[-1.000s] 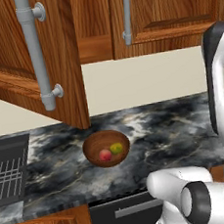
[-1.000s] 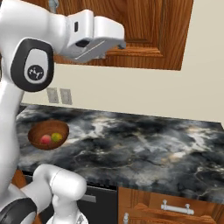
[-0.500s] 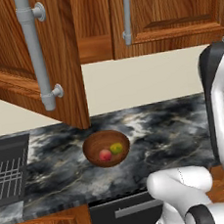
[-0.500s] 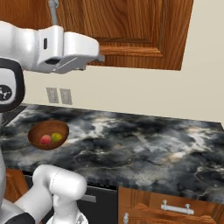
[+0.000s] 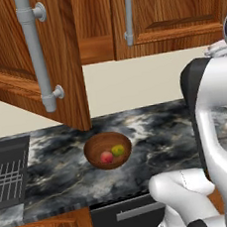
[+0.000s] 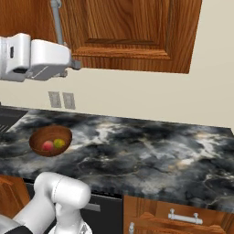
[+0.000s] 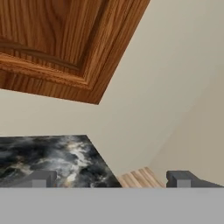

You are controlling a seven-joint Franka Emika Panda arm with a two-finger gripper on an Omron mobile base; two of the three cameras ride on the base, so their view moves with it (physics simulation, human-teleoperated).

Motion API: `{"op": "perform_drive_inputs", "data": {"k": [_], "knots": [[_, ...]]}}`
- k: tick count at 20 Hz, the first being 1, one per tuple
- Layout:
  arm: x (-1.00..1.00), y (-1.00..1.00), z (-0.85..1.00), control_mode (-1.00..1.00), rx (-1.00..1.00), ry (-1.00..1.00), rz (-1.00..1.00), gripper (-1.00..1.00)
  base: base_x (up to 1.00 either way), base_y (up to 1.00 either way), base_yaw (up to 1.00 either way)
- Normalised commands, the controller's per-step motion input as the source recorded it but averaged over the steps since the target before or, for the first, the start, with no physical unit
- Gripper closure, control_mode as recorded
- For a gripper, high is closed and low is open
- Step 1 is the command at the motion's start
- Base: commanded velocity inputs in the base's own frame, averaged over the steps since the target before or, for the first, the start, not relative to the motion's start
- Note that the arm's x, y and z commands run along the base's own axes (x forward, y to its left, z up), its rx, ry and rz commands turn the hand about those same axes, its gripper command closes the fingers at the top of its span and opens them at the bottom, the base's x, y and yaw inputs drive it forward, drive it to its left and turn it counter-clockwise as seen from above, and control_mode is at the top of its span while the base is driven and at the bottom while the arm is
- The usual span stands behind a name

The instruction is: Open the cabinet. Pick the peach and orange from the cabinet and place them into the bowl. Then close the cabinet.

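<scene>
The cabinet's left door stands swung open with its long grey bar handle; the right door is shut. The dark wooden bowl sits on the counter below. In it lie the reddish peach and the yellow-green orange. My gripper is open and empty, raised high over the counter just below the shut door's handle. It faces the door's lower corner and the wall.
The dark marbled counter runs along the beige wall, with a double wall socket behind the bowl. A dark dish rack lies at the left. Drawers with short grey handles sit below the counter.
The hand has swung left and slightly down in the right base view, away from the right door's front. Bowl, fruit and doors have not moved.
</scene>
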Motion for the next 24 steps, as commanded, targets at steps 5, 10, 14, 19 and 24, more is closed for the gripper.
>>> {"op": "perform_drive_inputs", "data": {"k": [5,10,14,19,24], "knots": [[-0.27,0.42,0.00,-1.00,0.00,0.00,-0.04,-1.00,0.00,0.00,0.00],[-0.41,0.32,0.00,-1.00,0.00,-0.05,-0.06,-1.00,0.00,0.00,0.00],[-0.43,0.25,0.00,-1.00,0.00,-0.02,-0.05,-1.00,0.00,0.00,0.00],[-0.40,0.30,0.00,-1.00,0.00,-0.03,-0.06,-1.00,0.00,0.00,0.00],[-0.41,0.30,0.00,-1.00,0.00,-0.06,-0.07,-1.00,0.00,0.00,0.00]]}}
